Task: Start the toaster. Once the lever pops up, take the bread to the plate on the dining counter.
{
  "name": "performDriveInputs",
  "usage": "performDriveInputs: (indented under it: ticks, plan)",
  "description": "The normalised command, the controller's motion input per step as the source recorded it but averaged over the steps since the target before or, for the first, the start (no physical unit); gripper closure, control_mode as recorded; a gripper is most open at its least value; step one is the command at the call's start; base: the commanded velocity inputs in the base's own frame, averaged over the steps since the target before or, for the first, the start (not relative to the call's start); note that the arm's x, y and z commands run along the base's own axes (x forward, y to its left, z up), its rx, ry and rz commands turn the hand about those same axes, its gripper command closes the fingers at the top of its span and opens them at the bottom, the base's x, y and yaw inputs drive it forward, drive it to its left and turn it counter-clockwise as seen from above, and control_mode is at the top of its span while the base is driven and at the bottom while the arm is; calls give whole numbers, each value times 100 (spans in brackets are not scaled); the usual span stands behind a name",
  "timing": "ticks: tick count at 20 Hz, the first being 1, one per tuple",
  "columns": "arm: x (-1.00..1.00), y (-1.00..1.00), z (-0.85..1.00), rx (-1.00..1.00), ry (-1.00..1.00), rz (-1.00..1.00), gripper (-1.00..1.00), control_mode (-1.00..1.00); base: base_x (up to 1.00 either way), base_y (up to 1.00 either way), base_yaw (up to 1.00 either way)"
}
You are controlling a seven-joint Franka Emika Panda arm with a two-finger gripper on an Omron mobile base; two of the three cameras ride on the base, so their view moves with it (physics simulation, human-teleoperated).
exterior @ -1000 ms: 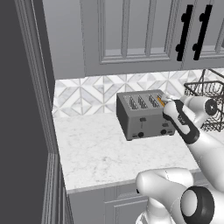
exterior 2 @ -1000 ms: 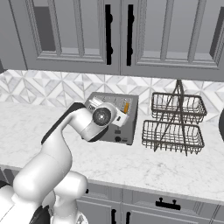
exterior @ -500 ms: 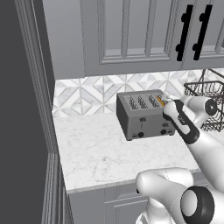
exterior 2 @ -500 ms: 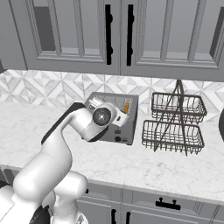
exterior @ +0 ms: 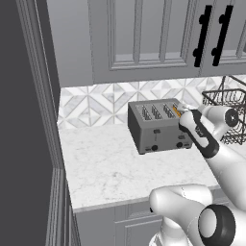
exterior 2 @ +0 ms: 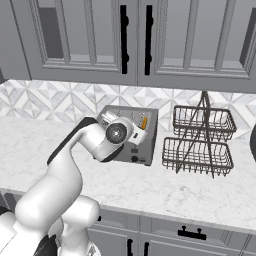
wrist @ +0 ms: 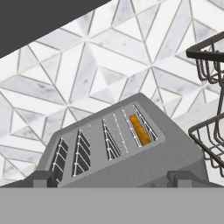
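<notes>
1. Where grey cabinets (exterior 2: pixel 100 40) hang over a triangle-tiled backsplash (exterior: pixel 96 103), a white marble counter (exterior: pixel 105 168) runs wall to wall.
2. Toaster (exterior: pixel 156 126) stands near the backsplash, wire basket rack (exterior 2: pixel 200 140) beside it.
3. Gripper (wrist: pixel 113 177) hovers above the toaster's top, jaws spread.
4. Bread (wrist: pixel 140 129) sits in an end slot.

No change was observed between the earlier pictures and this moment. The arm was found in the same pose beside the toaster (exterior: pixel 158 126), and the bread (wrist: pixel 140 128) was seen in the same slot at the same height. The framing of both base views was likewise unaltered.
</notes>
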Motion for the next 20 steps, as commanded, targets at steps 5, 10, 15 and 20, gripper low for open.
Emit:
performDriveInputs:
  ticks: [5, 10, 15, 20]
  plan:
    - [0, 0, 0, 0, 0, 0, -100, -100, 0, 0, 0]
    - [0, 0, 0, 0, 0, 0, -100, -100, 0, 0, 0]
    - [0, 0, 0, 0, 0, 0, -100, -100, 0, 0, 0]
    - [0, 0, 0, 0, 0, 0, -100, -100, 0, 0, 0]
